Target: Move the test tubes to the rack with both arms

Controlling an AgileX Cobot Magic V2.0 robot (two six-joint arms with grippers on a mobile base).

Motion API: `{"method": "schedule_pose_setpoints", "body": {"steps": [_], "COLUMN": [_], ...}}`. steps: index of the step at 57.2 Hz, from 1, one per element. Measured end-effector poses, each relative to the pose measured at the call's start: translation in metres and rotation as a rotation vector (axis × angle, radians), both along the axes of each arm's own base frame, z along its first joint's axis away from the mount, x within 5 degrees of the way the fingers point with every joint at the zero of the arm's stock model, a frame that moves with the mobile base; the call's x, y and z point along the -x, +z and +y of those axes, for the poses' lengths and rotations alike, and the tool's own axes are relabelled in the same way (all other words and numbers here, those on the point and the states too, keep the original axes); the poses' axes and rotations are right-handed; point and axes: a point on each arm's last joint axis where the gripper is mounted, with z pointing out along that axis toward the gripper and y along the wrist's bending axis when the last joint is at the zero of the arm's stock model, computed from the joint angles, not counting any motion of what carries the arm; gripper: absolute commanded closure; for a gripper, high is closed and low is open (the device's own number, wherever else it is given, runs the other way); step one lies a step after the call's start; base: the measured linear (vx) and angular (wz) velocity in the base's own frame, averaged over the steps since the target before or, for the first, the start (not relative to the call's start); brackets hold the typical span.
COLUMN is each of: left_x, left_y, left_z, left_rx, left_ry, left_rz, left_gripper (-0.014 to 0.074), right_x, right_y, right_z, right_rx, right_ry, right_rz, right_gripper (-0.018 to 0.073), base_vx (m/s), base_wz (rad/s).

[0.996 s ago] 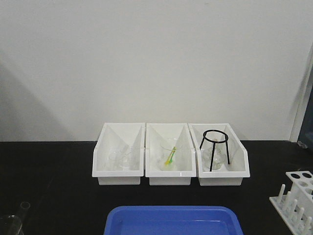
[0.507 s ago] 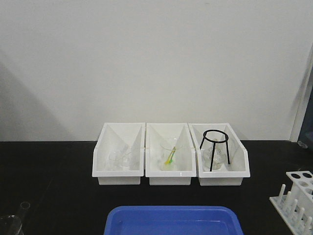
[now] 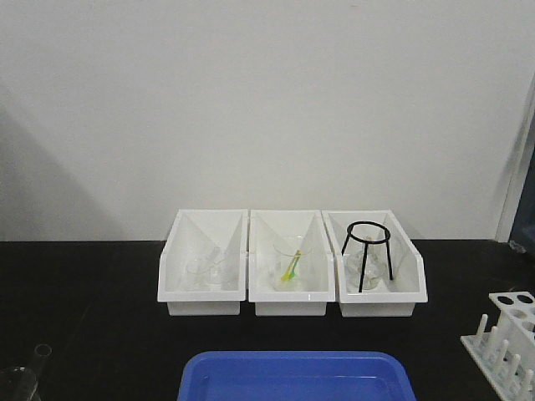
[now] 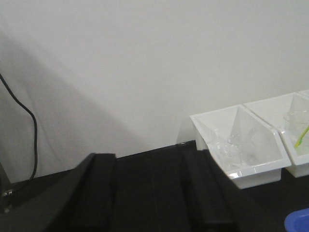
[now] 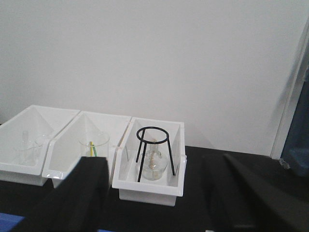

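1. A black tabletop (image 3: pixel 100 317) runs back to a plain white wall (image 3: pixel 267 100).
2. Three white sloped bins (image 3: pixel 288 305) stand side by side at the middle of the tabletop's back edge.
3. The left bin (image 3: pixel 203 302) holds clear glassware too faint to make out. The middle bin (image 3: pixel 289 304) holds a clear beaker (image 3: pixel 280 255) with a green-yellow stick (image 3: pixel 291 269) leaning in it. The right bin (image 3: pixel 376 306) holds a black wire tripod ring (image 3: pixel 362 266) standing over a round glass flask (image 5: pixel 154 166).
4. A blue tray (image 3: pixel 292 376) lies at the middle of the front edge.
5. The white rack (image 3: pixel 506 334) stands at the front right corner, partly cut off by the frame. Round holes and a row of upright pegs show.
6. At the front left corner, a slender clear test tube (image 3: pixel 40 352) with a round rim leans by a wide clear glass vessel (image 3: pixel 15 383). Whether it rests inside the vessel cannot be told.
7. The left gripper (image 4: pixel 149 193) hangs above the tabletop, jaws apart, with nothing between them.
8. The right gripper (image 5: pixel 159 203) faces the bins, jaws spread wide and empty.
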Motion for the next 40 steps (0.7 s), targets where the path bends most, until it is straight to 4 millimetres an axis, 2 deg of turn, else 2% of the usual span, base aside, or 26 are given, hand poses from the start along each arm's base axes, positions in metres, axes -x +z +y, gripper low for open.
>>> {"method": "schedule_pose_setpoints", "body": {"steps": [10,26,40], "left_x": [-0.008,-0.051,-0.075], "left_y": [-0.009,-0.061,-0.085], "left_z": [0.0,-0.002,-0.005], "left_rx": [-0.047,-0.254,-0.255], "left_ry": [0.002,-0.034,-0.058], "left_rz": [0.069,0.39,0.441], "left_gripper": [0.0076,0.0157,0.0217], "right_x": [0.0,0.0,-0.001], "right_y": [0.003,0.005,0.005], "right_z": [0.0,0.0,0.001], "right_rx": [-0.004,-0.006,0.019], "right_ry": [0.003,0.004,0.006], "right_rz": [-0.033,-0.051,-0.06], "right_gripper": [-0.0078,-0.0012,0.0043], "base_vx": [0.0,0.0,0.0], "base_wz": [0.0,0.0,0.0]}}
